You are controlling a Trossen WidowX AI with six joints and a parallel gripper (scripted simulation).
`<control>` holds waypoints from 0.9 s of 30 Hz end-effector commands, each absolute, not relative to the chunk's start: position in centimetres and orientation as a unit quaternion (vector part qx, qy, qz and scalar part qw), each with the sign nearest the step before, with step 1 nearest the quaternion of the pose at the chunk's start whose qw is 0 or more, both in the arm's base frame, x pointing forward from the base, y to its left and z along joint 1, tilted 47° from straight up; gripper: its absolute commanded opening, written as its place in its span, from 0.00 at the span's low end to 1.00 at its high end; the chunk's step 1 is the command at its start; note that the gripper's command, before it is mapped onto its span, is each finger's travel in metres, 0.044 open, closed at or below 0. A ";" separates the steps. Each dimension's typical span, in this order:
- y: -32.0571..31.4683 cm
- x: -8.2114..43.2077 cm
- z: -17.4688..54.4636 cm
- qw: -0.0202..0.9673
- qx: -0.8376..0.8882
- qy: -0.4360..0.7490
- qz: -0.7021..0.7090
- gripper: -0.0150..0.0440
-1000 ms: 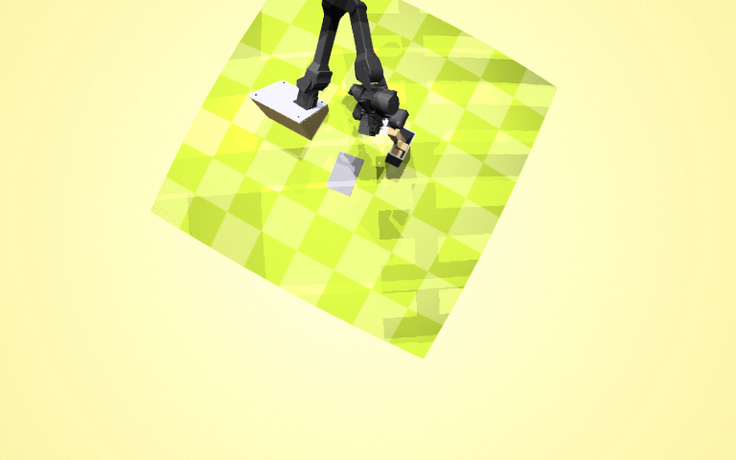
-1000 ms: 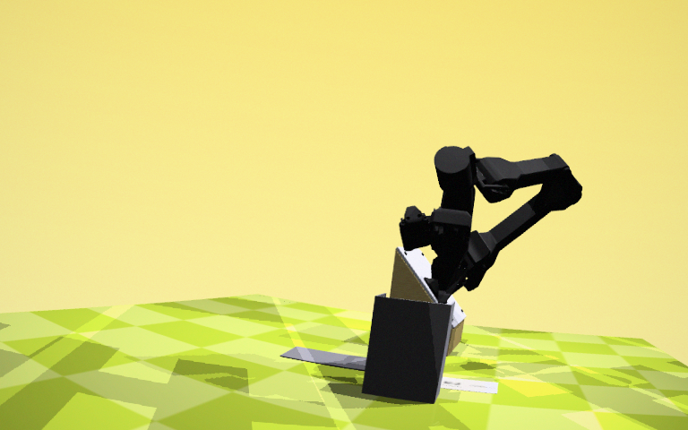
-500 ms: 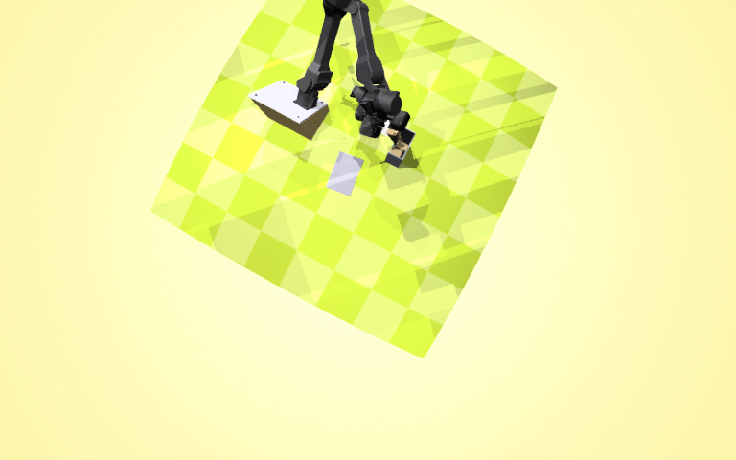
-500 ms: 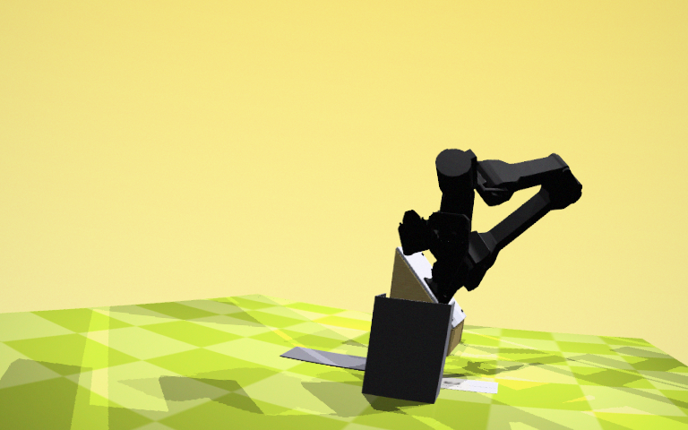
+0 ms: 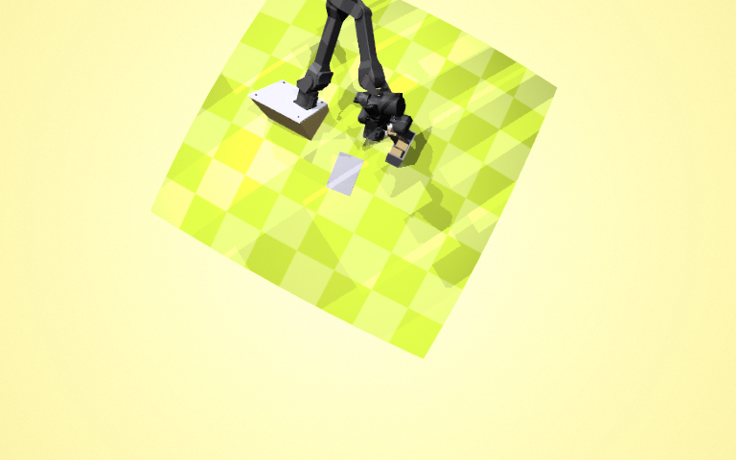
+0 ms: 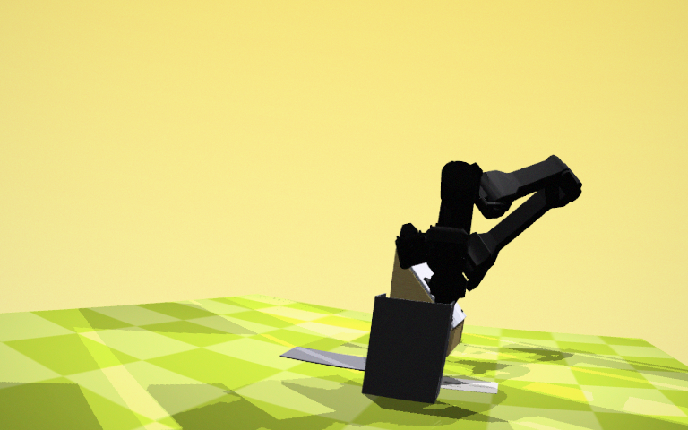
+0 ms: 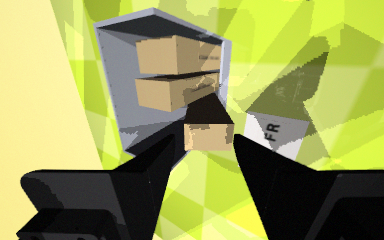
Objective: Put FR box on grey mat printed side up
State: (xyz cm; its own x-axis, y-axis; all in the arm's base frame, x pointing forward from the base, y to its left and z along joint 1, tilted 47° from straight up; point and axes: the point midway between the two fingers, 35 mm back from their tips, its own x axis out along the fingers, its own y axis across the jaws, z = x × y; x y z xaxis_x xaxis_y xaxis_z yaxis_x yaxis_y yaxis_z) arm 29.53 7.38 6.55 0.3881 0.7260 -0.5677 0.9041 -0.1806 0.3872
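Reading "FR" in bold black letters, a white card [image 6: 471, 387] [image 7: 296, 131] lay beside the dark bin [image 5: 394, 161] [image 6: 408, 349] [image 7: 110, 90]. Two cardboard boxes [image 7: 157, 57] [image 7: 154, 94] stood in the bin, their side print illegible. The gripper [image 5: 388, 131] [image 6: 446, 295] [image 7: 204, 139] was parted, gripping nothing, with a third box's end [image 7: 209, 137] showing between its fingertips. Which box was FR could not be told; none lay on the grey mat [image 5: 345, 173] [image 6: 324, 357].

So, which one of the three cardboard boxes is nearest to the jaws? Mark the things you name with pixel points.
The single box [image 5: 391, 132] [image 7: 209, 137] whose end shows between the open fingertips in the wrist view. The other two boxes [image 5: 402, 145] [image 7: 156, 57] are side by side, farther away.
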 end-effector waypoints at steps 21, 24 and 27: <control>7.9 29.6 6.2 0.345 0.757 0.539 -0.129 0.51; 7.9 29.6 6.2 0.345 0.757 0.539 -0.129 0.51; 7.9 29.6 6.2 0.345 0.757 0.539 -0.129 0.51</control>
State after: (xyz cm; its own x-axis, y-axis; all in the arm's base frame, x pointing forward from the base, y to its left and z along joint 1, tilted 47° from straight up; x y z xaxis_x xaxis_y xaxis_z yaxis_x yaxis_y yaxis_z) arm 29.62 7.87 6.12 0.3853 0.7275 -0.5678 0.9060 -0.1814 0.3824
